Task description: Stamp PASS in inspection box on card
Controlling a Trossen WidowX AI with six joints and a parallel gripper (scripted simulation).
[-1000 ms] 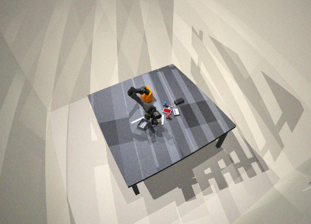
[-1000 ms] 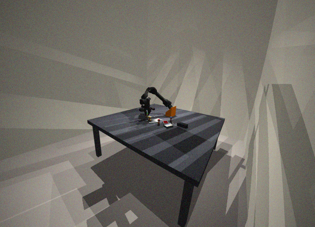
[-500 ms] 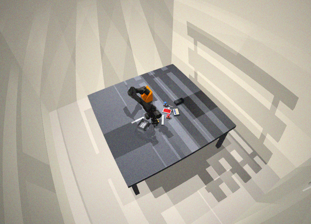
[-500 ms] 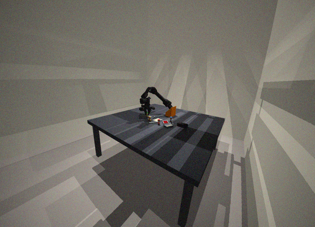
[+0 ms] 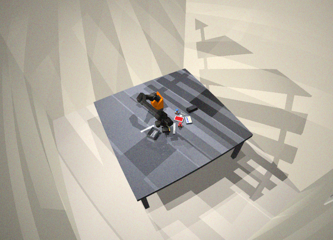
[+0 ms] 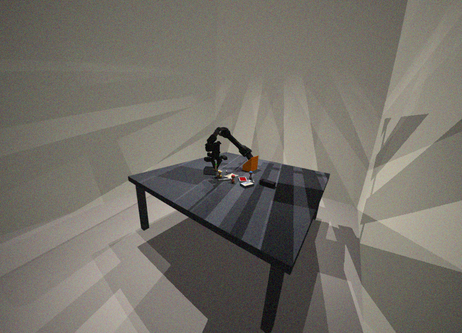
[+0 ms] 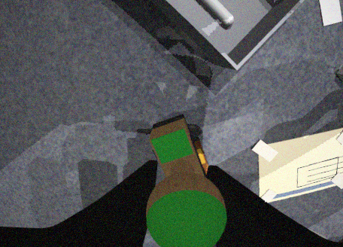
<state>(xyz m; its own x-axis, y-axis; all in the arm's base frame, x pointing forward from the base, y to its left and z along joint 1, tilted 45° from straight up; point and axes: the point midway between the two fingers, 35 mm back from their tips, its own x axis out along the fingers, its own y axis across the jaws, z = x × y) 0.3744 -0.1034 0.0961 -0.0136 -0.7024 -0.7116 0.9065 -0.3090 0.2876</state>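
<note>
My gripper [image 5: 166,133] [image 6: 215,165] [image 7: 181,171] is shut on a brown stamp with a green top [image 7: 186,219] and a green patch on its base; its lettering cannot be read. The gripper is left of the cream card [image 7: 280,166] [image 6: 231,176], which is taped down and shows an outlined box with lines in the wrist view; its right part is cut off there. The red ink pad [image 5: 178,118] [image 6: 242,179] lies open beside the card. The stamp's height over the table and its underside cannot be told.
A yellow stamp [image 5: 169,129] [image 6: 219,172] [image 7: 201,157] stands close beside the held one. Red [image 5: 180,124] [image 6: 232,177] and blue [image 5: 176,111] [image 6: 251,173] stamps stand by the pad. A grey tray [image 7: 150,16] is near the gripper. A black block [image 5: 191,108] [image 6: 267,183] lies beyond the pad.
</note>
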